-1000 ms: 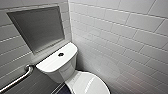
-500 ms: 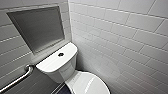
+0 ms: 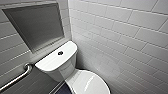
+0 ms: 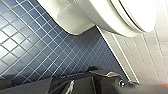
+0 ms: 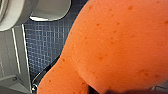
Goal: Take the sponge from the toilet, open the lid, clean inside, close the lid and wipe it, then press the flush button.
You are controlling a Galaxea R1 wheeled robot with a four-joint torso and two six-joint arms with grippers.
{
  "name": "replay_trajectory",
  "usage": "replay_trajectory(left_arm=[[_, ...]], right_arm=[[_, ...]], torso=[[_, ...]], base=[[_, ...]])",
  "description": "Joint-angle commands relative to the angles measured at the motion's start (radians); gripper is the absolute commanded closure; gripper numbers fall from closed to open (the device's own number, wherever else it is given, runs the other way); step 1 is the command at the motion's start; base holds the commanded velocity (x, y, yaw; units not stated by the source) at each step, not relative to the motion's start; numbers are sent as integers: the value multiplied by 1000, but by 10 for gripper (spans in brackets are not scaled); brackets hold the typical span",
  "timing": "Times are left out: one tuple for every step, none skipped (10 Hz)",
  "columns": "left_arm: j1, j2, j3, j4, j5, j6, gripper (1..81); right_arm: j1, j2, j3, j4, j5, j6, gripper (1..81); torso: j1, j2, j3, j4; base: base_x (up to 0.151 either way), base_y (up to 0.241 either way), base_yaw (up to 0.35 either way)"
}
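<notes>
The right claw holds the sponge. Its fingers are hard to make out, but the orange block hangs clear of the floor, pressed right against the claw, so I judge it gripped. The left claw hangs low over the same blue tiles. Whether it stands wide or narrow I cannot tell.

These are the risks, as I judge them:
- **Grip:** The sponge is soft and bulges well past the claw. A hard push on ceramic could squash it and twist it out of the grip.
- **Aim:** The sponge covers most of what the right wrist camera sees, so aiming by that camera is poor.
- **Knocks:** Both claws sit low beside the bowl, which is near the left claw and above it. An arm raised carelessly could knock its underside or rim.
- **Lid:** The lid is down, glossy and smooth, with little edge for a claw to catch. A slip when lifting it is likely.
- **Room:** The wall stands close beside the toilet, leaving scant room to swing.

From the right claw, the sponge is in hand, the bowl is near and beyond it, and the lid is higher up. The button lies on the tank, which I judge further from both claws than the lid.
</notes>
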Motion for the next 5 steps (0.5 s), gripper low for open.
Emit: replay_trajectory(left_arm=[[-90, -24, 41, -2, 49, -35, 10], [-107, -13, 41, -2, 49, -38, 10], [-121, 0, 41, -1, 48, -51, 10], [-141, 19, 38, -2, 48, -76, 10], [-158, 42, 33, -1, 48, -101, 10]], right_arm=[[19, -62, 3, -23, -17, -1, 811], [19, -61, 0, -22, -17, -1, 811], [19, -56, -3, -22, -17, -1, 811], [17, -52, -6, -24, -17, -1, 811], [11, -47, -12, -25, -17, -1, 811]], torso=[[0, 0, 0, 0], [0, 0, -23, 0], [0, 0, -29, 0], [0, 0, -36, 0], [1, 0, -36, 0]], base=[[0, 0, 0], [0, 0, 0], [0, 0, 0], [0, 0, 0], [0, 0, 0]])
